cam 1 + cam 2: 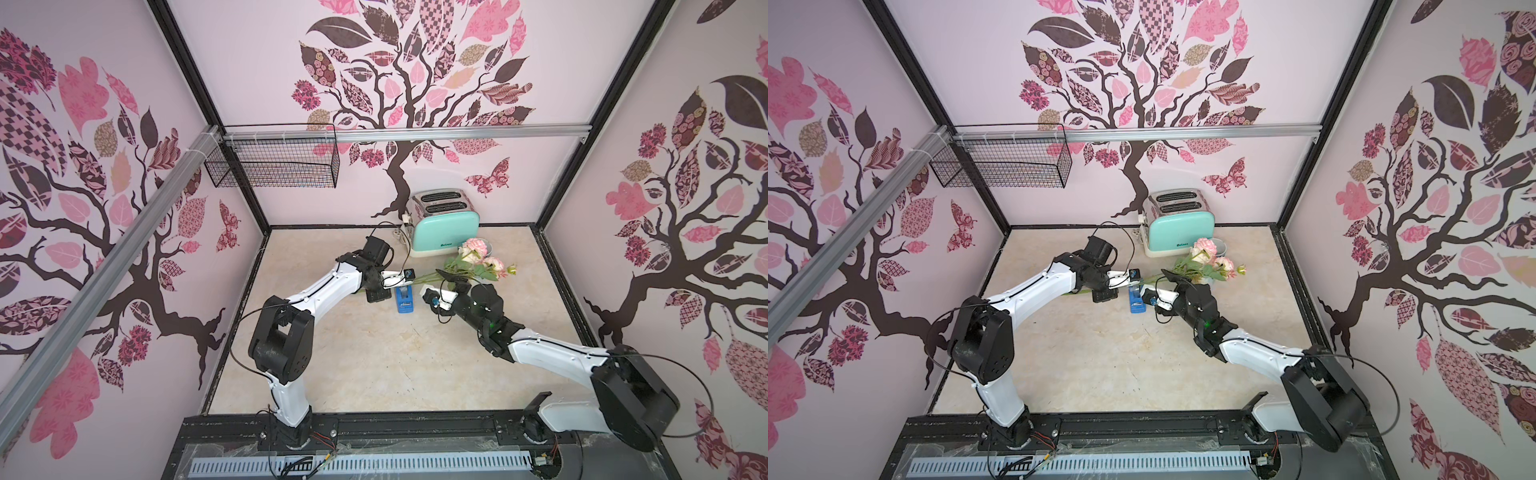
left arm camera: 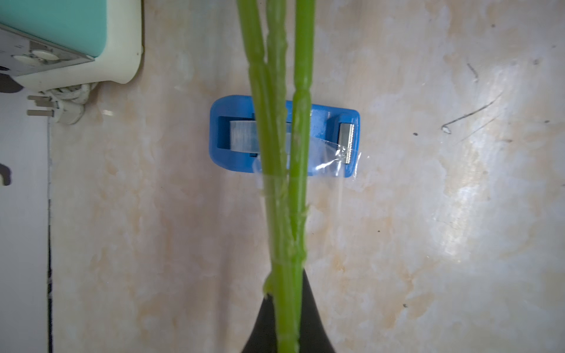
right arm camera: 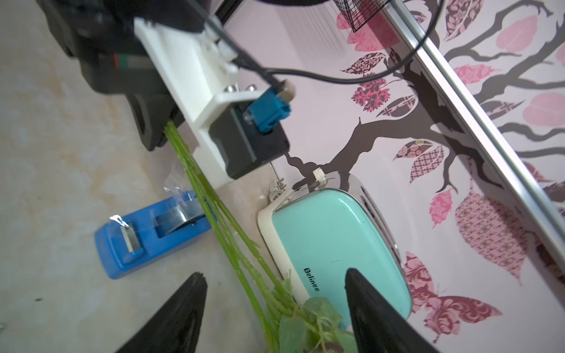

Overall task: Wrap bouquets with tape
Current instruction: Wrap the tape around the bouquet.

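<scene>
Left of centre in a top view, the left gripper point(image 1: 379, 295) is closed on the stem ends of the bouquet point(image 1: 478, 259). The stems are carried across the tape point(image 1: 404, 300) at mid-frame, with the blooms to the right, before the toaster point(image 1: 442, 226). A clear strip point(image 2: 333, 154) is stretched from the stems to the cutter point(image 2: 347, 143). The right gripper point(image 3: 275, 273) is spread wide, the stems passing between its fingers point(image 3: 183, 308), nothing gripped.

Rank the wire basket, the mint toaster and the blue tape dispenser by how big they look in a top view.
1. wire basket
2. mint toaster
3. blue tape dispenser
The basket hangs higher, nearer the camera, so its lead may be partly nearness.
</scene>
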Controlling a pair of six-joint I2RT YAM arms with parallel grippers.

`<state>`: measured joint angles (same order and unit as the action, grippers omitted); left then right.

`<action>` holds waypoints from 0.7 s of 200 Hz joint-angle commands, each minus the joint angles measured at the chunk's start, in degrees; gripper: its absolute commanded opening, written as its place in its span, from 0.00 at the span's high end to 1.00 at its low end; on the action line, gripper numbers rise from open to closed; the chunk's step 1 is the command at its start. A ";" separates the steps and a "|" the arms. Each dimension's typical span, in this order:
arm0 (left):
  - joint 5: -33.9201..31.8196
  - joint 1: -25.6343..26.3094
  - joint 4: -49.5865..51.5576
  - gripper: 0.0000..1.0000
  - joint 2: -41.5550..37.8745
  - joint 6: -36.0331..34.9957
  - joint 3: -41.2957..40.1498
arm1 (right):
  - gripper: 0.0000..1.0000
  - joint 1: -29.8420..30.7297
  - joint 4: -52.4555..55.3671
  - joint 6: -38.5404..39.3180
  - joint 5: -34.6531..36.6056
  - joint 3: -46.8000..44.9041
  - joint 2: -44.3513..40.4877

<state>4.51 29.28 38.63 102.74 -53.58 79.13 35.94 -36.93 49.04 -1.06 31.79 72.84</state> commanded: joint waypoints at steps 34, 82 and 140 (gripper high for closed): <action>-9.53 3.26 -23.93 1.00 -5.91 -3.00 -13.61 | 0.26 0.27 11.49 -28.15 -0.93 0.18 -13.80; -15.05 6.00 -40.38 1.00 -10.44 -9.49 -23.33 | 0.26 -0.85 31.63 -55.64 7.83 13.45 -14.11; -20.14 7.27 -60.15 1.00 -12.65 -16.25 -33.36 | 0.19 -4.40 46.69 -70.91 -6.28 26.61 -8.44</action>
<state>-12.53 36.05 -8.23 91.50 -66.52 49.32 34.57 -2.52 -11.05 -1.28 49.04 59.66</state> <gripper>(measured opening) 0.067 0.806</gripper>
